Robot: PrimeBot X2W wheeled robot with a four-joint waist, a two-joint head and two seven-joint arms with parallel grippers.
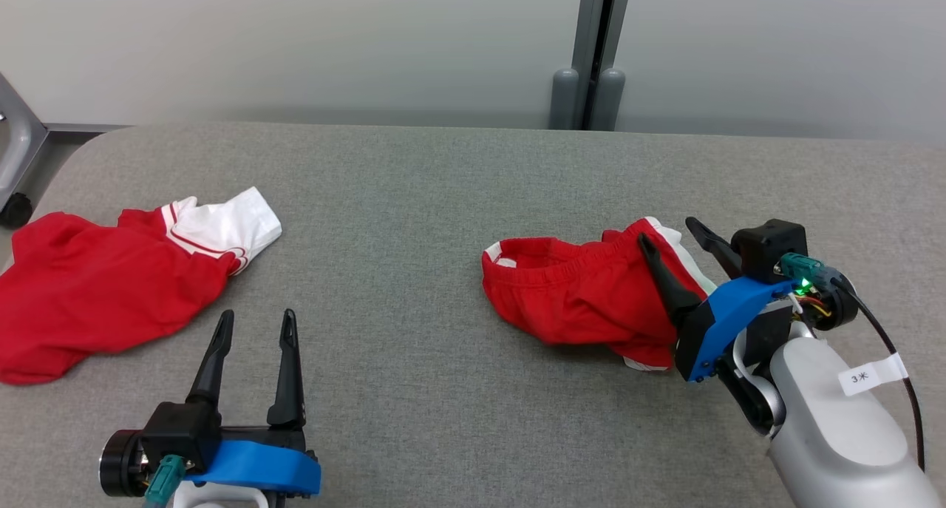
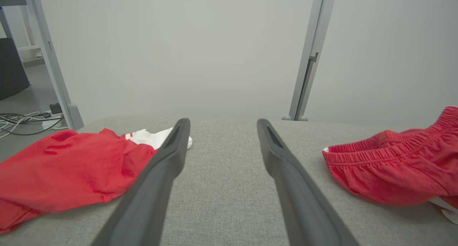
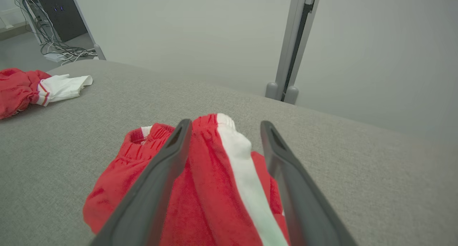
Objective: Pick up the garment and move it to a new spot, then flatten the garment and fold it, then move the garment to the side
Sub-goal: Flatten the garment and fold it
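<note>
Two garments lie on one grey padded table (image 1: 443, 190) with a coarse woven cover and a rounded far-left corner.

Larger: red shirt (image 1: 96, 293) with a white, red-striped sleeve, crumpled against the table's left edge, no gripper on it.

Smaller: red shorts (image 1: 576, 301), bunched in a soft heap toward the right edge, midway front to back. Judged to be the task's garment, since the right gripper (image 1: 667, 231) sits over it.

Right fingers are spread wide, straddling a raised fold and holding nothing. Whether they touch the cloth cannot be told.

Left gripper (image 1: 256, 314) is near the front edge, between the garments, fingers wide apart, empty.

Handling, judged: light, limp, matte knit, not slippery. It will sag and trail when lifted.

Best hold: the gathered elastic waistband (image 1: 550, 268), which is thicker, or the ridge beside the white side stripe (image 3: 243, 167).
</note>
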